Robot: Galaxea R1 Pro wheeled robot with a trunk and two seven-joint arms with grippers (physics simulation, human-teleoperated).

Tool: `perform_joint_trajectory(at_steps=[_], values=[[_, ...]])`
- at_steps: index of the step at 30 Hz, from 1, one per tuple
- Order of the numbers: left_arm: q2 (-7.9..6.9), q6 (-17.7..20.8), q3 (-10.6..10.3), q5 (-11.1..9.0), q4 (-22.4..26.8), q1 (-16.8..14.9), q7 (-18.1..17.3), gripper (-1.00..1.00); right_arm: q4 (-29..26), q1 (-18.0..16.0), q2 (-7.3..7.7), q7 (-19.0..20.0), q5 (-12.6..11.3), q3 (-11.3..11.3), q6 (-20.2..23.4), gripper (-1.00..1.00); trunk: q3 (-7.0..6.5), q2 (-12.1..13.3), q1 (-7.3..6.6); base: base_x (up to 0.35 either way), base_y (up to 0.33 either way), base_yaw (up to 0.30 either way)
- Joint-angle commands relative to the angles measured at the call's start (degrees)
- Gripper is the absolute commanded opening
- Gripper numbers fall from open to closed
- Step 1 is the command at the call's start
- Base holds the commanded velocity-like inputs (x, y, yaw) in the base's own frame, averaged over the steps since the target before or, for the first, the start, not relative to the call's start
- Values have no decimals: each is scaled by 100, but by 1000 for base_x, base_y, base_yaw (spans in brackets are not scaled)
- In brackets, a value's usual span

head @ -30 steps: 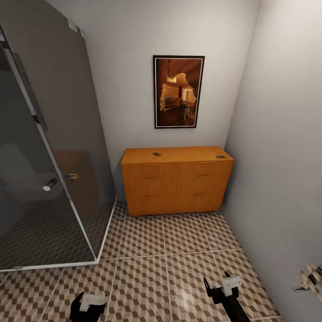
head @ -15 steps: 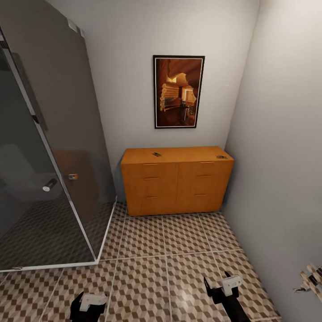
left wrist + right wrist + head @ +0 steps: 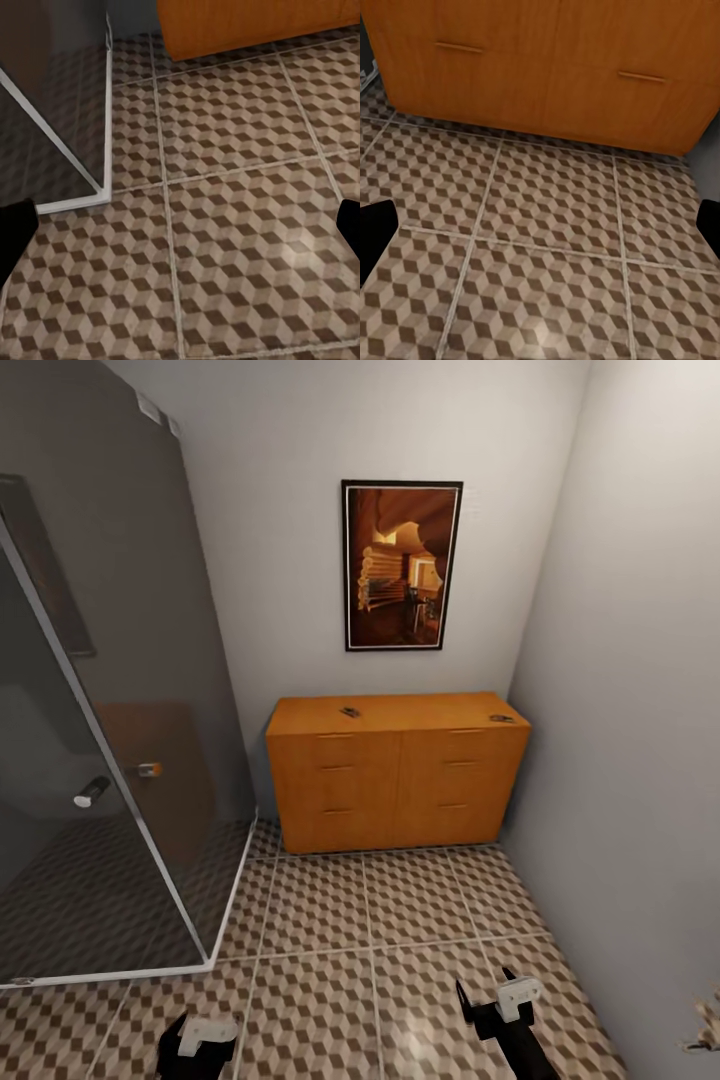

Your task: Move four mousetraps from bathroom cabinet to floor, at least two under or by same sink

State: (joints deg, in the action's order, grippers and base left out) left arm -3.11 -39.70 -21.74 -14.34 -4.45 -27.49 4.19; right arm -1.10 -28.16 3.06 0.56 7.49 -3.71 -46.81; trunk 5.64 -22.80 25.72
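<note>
right claw (image 3: 488,988) hangs released; your nearer mousetrap (image 3: 500,718) lies well ahead on the cabinet (image 3: 396,780) top's right end.

The cabinet (image 3: 397,775) stands against the far wall, in the corner by the right wall. Two mousetraps lie on its top: one (image 3: 350,712) left of the middle, one (image 3: 501,718) at the right end. A picture (image 3: 401,565) hangs above it. The shower (image 3: 100,760) (glass-walled) stands to its left. The floor (image 3: 370,970) lies before both.
</note>
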Motion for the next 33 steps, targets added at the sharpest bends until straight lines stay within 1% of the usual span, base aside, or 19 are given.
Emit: perform_joint_trajectory(at_steps=[1, 33], values=[[4, -29, -49, -14, -17, -9, 29, 100, 4, -6, 2, 6, -20, -33, -17, 100, 12, -12, 6, 268, 0, 0], [4, -29, -49, -15, -17, -11, 29, 100, 4, -6, 2, 6, -20, -33, -19, 100, 12, -12, 6, 267, 0, 0]])
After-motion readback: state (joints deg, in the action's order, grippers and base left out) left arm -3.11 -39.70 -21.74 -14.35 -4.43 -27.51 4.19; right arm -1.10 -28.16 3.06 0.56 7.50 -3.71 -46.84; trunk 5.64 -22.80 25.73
